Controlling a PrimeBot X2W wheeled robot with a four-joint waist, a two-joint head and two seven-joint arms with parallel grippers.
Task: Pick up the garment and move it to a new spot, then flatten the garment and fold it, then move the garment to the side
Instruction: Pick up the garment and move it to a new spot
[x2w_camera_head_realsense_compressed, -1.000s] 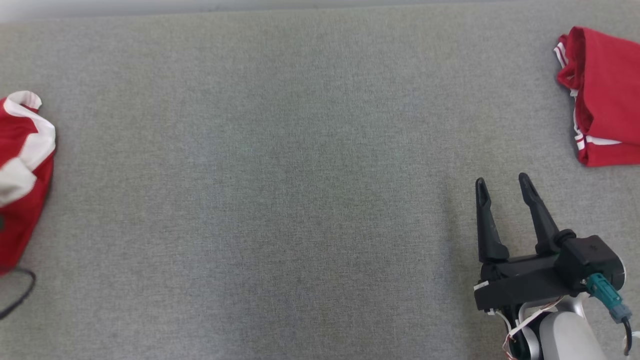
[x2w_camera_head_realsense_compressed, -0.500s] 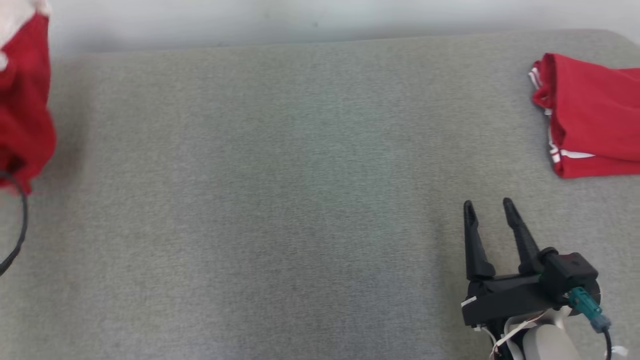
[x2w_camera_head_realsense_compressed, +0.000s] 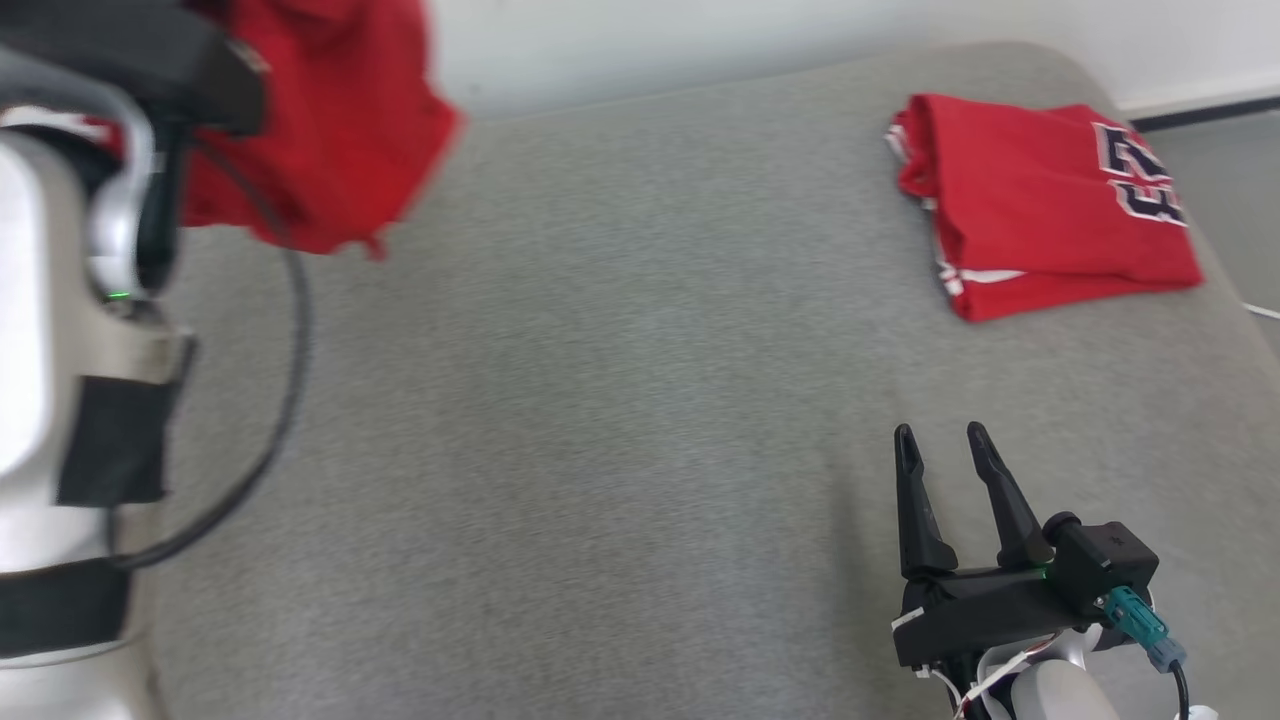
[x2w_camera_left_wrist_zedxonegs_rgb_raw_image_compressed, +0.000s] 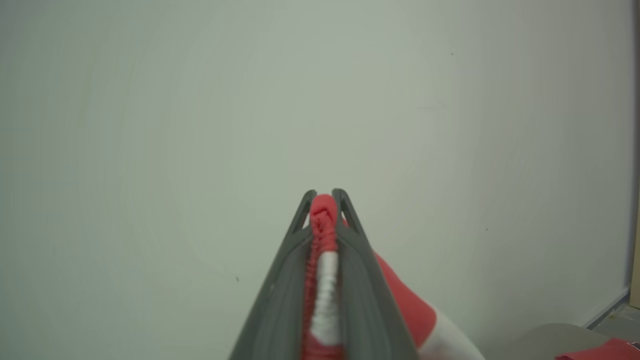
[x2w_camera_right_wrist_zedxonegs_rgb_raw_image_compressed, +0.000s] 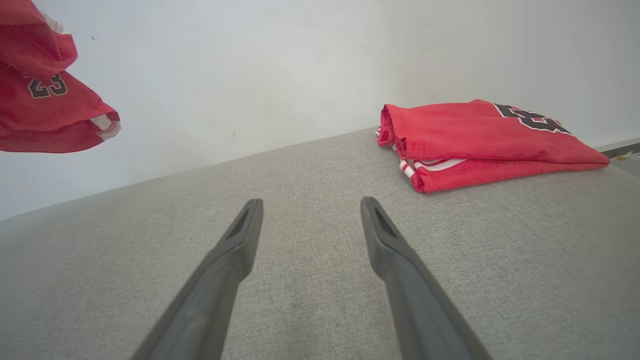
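Red mesh garment with white trim (x2w_camera_head_realsense_compressed: 330, 130) hangs bunched above the far left of the grey fabric counter (x2w_camera_head_realsense_compressed: 600, 400). A fold is clamped in the left gripper (x2w_camera_left_wrist_zedxonegs_rgb_raw_image_compressed: 324, 192), jaws closed on it. Right gripper (x2w_camera_head_realsense_compressed: 935, 430) hovers near right, jaws parted and empty. Carry the garment to the bare middle and lower it slowly so it spreads, clear of the folded red numbered jersey (x2w_camera_head_realsense_compressed: 1040, 200) far right.
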